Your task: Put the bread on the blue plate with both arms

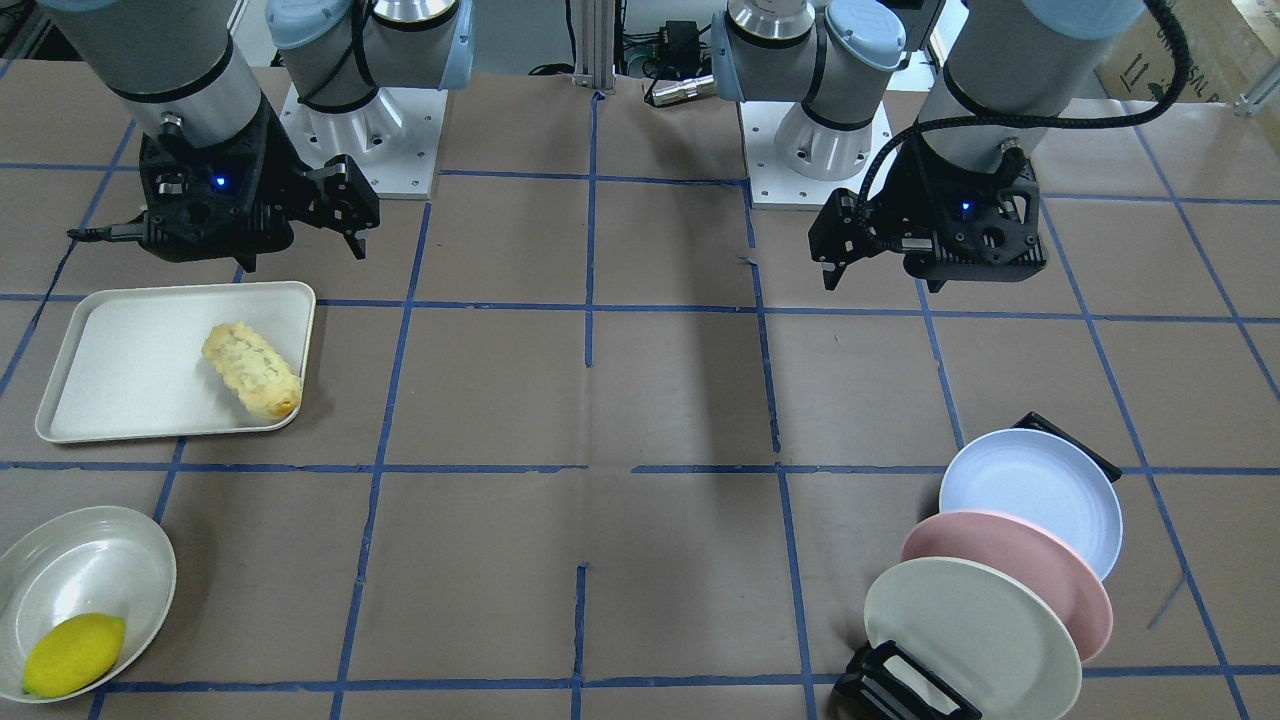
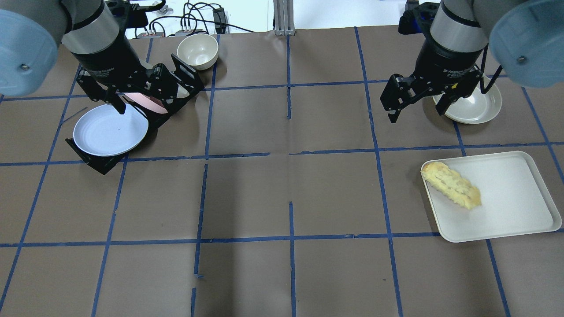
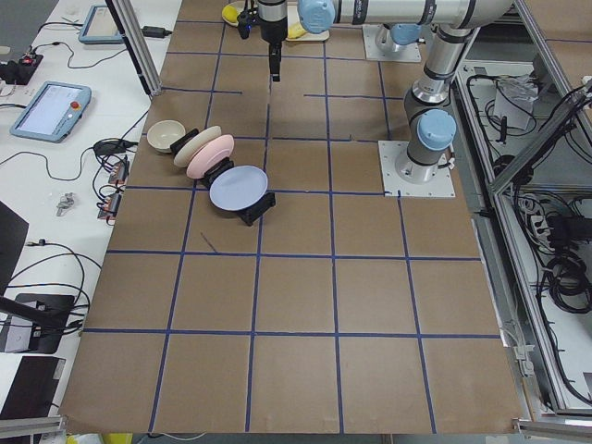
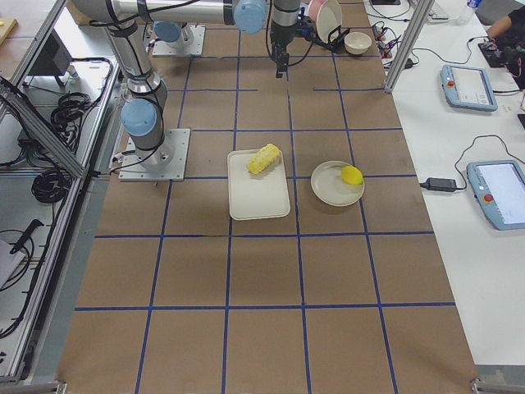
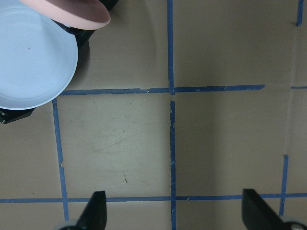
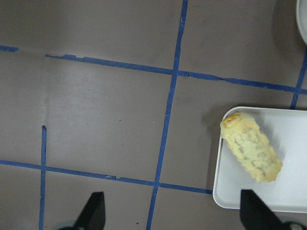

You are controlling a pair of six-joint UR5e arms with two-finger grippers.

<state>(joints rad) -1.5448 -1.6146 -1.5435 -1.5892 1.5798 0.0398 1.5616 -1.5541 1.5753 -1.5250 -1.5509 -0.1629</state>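
Front view, near edge: black rack [image 1: 900, 690], mostly hidden behind three tilted matte plates; only its ends show. Cream plate [image 1: 970, 625] in front, pink plate [image 1: 1040, 560] a mere crescent, blue plate [image 1: 1035, 500] last, face partly covered. Opposite corner: smooth lemon [image 1: 73, 655] in a shallow bowl [image 1: 80, 560], cut by the frame.

Mid-table: bumpy pale bread [image 1: 252, 370], browned at one end, lies diagonally on a cream rectangular tray [image 1: 130, 370], at the side toward table centre.

Farther: right gripper [image 6: 172, 215] hangs above bare table beside the tray, fingers spread wide, empty. Left gripper [image 5: 175, 215] likewise spread, pointing down near the rack. Upper arms cut off.
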